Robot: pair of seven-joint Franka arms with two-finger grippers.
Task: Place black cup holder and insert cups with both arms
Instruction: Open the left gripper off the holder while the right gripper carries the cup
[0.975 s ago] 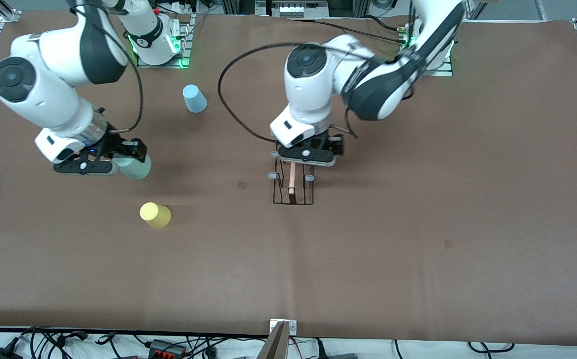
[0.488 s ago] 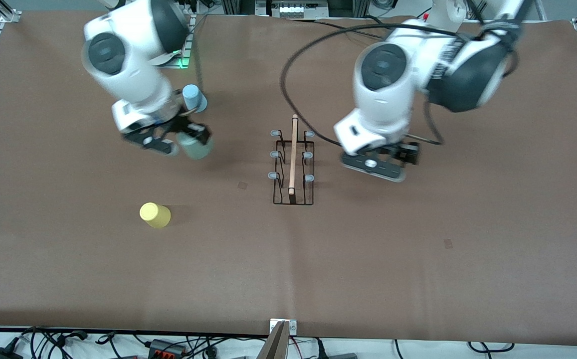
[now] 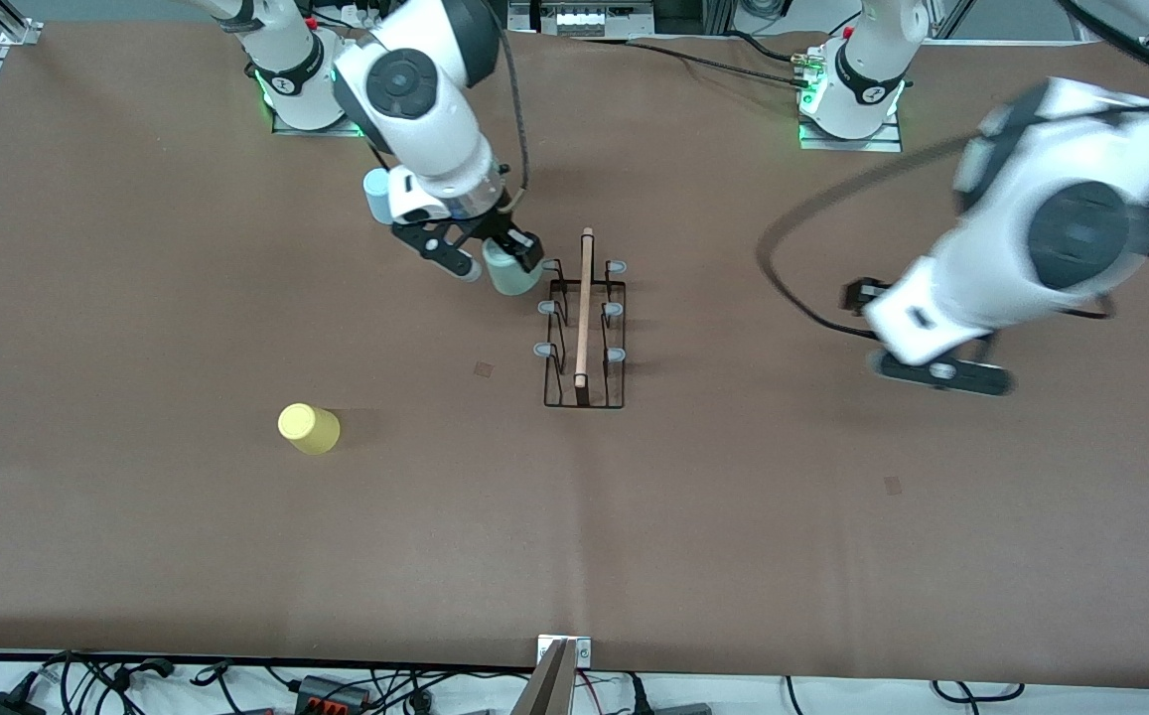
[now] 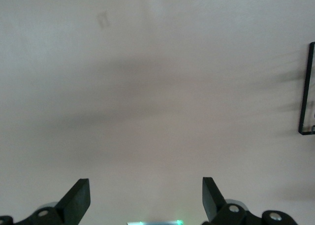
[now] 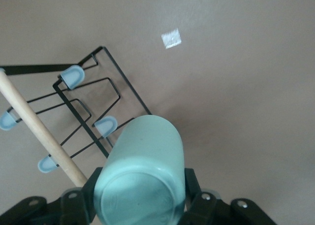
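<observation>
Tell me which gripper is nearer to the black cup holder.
Right. The right gripper, holding the grey-green cup, is right beside the black cup holder; the left gripper, open, is well off toward the left arm's end.

A brown surface (image 3: 733,516) fills the front view, with two small square marks on it: one (image 3: 483,368) near the middle and one (image 3: 893,485) toward the left arm's end, nearer the front camera. Along the edge nearest that camera lie tangled black cables (image 3: 117,680) and a metal bracket (image 3: 563,650) at the edge's middle. At the corners farthest from the camera stand aluminium frame bars (image 3: 0,18), and between them an electrical box (image 3: 581,17).
</observation>
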